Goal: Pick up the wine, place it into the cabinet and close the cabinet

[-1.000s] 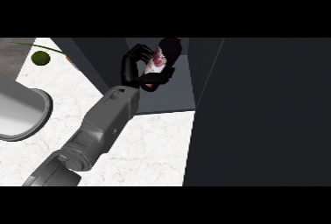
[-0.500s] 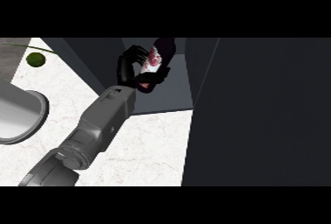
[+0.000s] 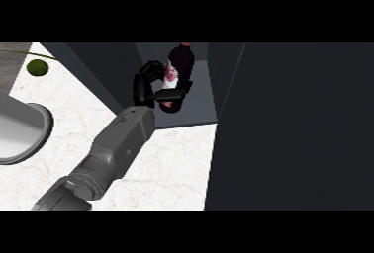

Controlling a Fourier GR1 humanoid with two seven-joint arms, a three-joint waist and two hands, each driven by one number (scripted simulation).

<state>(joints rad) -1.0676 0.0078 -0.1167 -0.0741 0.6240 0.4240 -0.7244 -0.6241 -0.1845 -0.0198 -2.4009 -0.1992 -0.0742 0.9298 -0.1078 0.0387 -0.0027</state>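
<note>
The dark wine bottle (image 3: pixel 180 58) with a pink-and-white label stands tilted inside the open grey cabinet (image 3: pixel 201 106), neck pointing away from me. My left hand (image 3: pixel 148 88) reaches into the cabinet from the lower left. Its fingers curl round the bottle's far side and its thumb crosses the near side, so it is shut on the wine. The hand hides part of the bottle's lower body. My right hand is outside the picture.
The cabinet's dark door (image 3: pixel 292 128) stands open and fills the right side. The cabinet's left wall (image 3: pixel 99 69) slants across the white marble counter (image 3: pixel 171 168). A steel sink (image 3: pixel 22 133) lies at the left, and a green lime (image 3: pixel 38 67) behind it.
The left hand and the bottle have moved nearer the cabinet's front edge, and the bottle is more upright; the grip is the same.
</note>
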